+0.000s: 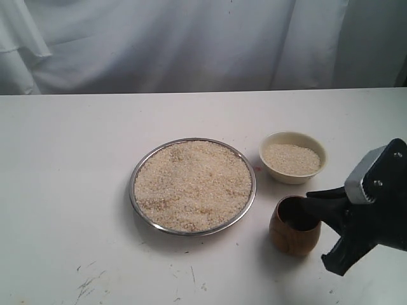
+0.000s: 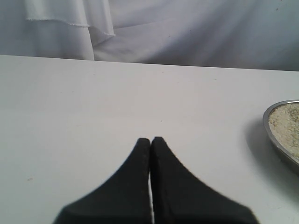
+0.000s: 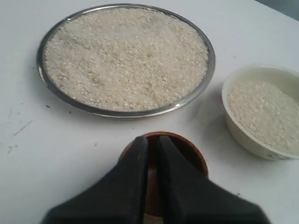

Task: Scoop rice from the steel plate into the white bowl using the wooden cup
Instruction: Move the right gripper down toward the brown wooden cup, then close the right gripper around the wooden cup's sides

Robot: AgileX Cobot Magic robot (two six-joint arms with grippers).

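Now counting one steel plate (image 1: 131, 190) of rice (image 1: 191, 184), one rice-filled white bowl (image 1: 292, 178) near it, one wooden cup (image 1: 292, 236) standing on the worktop (image 1: 63, 190). Spotting two tools: right tool (image 3: 152, 139) just above the cup's mouth, hiding part; left tool (image 2: 150, 139) pressed together, empty.

A white bench (image 1: 63, 190) fills the scene, with faint dark scratches (image 1: 89, 283) near its front edge. Behind it hangs a creased white cloth backdrop (image 1: 191, 44).
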